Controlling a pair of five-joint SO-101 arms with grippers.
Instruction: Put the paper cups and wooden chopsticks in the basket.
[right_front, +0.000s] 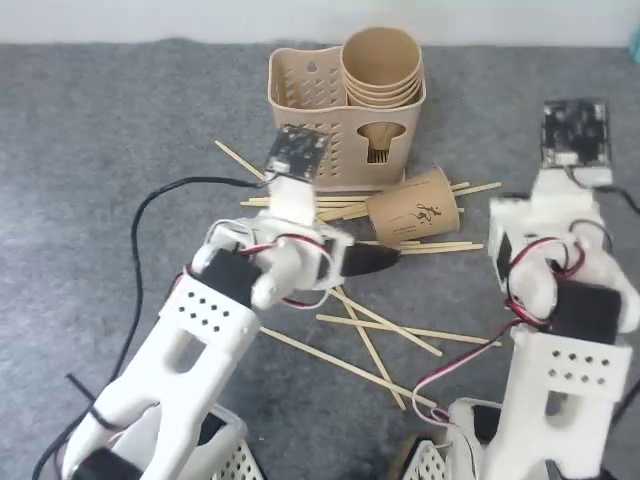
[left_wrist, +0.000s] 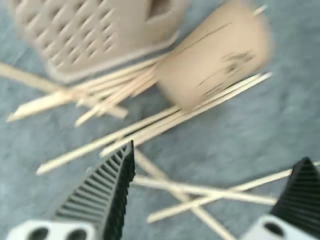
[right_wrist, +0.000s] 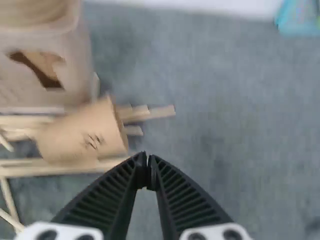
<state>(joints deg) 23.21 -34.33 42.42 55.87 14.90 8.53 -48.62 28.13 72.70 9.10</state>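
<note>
**Light cup, thin chopsticks**

One paper cup (right_front: 415, 207) lies on its side across the chopsticks (right_front: 380, 325), just beside the basket (right_front: 300, 90). We judge it light and crushable, best pinched gently at the rim. The left gripper (left_wrist: 218, 154) hangs apart over the chopsticks; the right gripper (right_wrist: 146, 162) is together.

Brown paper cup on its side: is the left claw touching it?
Apart. The left wrist view shows grey carpet and wooden chopsticks between the left gripper and the brown paper cup.

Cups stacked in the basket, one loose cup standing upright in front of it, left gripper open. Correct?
No: the loose cup lies on its side across the chopsticks, as the high view shows. Stacked cups in the basket and open left gripper hold.
</note>
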